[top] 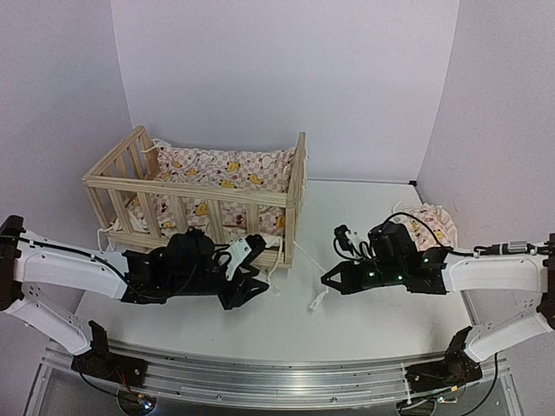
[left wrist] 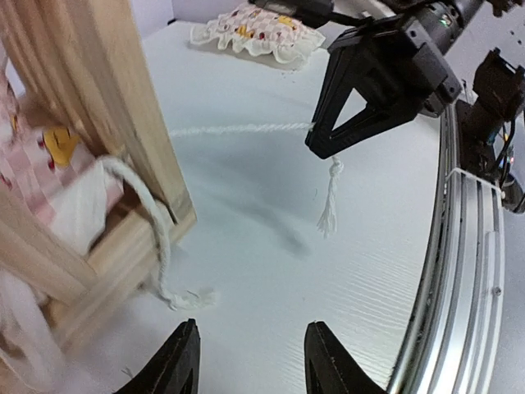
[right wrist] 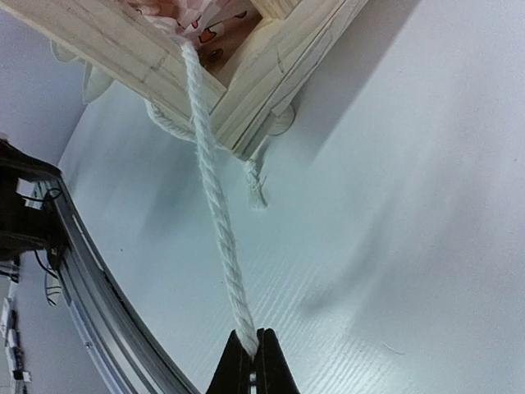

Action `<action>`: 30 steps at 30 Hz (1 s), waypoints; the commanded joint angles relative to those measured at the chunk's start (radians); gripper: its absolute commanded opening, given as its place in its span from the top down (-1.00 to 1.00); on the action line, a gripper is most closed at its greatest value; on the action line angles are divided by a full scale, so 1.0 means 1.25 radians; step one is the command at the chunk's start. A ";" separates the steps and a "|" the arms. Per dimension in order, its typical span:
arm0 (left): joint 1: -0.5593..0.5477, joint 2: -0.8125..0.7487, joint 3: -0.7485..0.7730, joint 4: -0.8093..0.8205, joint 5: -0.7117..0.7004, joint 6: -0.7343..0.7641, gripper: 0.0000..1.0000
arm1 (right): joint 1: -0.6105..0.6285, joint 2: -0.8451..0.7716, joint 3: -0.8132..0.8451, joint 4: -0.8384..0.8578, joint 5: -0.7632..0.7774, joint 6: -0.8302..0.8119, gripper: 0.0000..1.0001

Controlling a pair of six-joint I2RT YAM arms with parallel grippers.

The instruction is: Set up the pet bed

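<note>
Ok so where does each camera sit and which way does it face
Top external: above and behind the robot, looking down on the table, pet bed, left hand, right hand.
Left wrist: on the left arm, facing rightward across the table; own open fingertips at bottom.
Right wrist: on the right arm, facing the bed's corner; own fingertips pinch the white rope.
Shared: both wrist views show that rope.

Left arm (top: 65, 269): white shell links, black joints.
Right arm (top: 490, 273): white links, black wrist block with green lights.
Left tool (left wrist: 254, 361): black tapered fingers.
Right tool (right wrist: 254, 359): black, triangular frame.
Cables (top: 408, 214): thin, black, looped at the wrists.
</note>
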 commanded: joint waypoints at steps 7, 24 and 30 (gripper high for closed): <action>-0.007 0.064 -0.177 0.281 0.121 -0.118 -0.10 | 0.046 0.160 -0.094 0.439 -0.102 0.373 1.00; -0.025 0.221 -0.133 0.360 0.002 -0.110 -0.45 | 0.150 0.362 0.013 0.641 -0.013 0.506 1.00; -0.024 0.244 -0.117 0.355 -0.023 -0.087 0.41 | 0.156 0.387 0.033 0.660 -0.032 0.504 1.00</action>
